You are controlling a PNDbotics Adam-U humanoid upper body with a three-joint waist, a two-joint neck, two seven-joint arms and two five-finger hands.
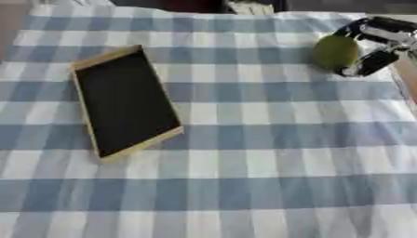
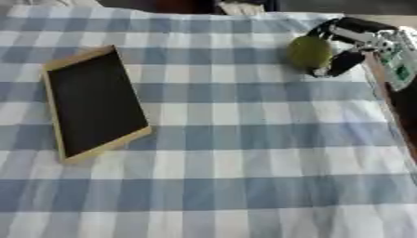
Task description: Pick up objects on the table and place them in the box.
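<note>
A round green fruit [image 1: 335, 52] sits at the far right of the checked cloth. My right hand [image 1: 376, 42] comes in from the upper right, and its fingers and thumb curl round the fruit's right side. The box [image 1: 124, 102] is a shallow wooden-rimmed tray with a black inside, lying at the left of the table with nothing in it. The left hand shows in neither view.
A blue and white checked cloth [image 1: 269, 153] covers the table. The table's right edge [image 2: 389, 97] runs just right of the fruit, with a green board on my forearm [image 2: 399, 60] above it.
</note>
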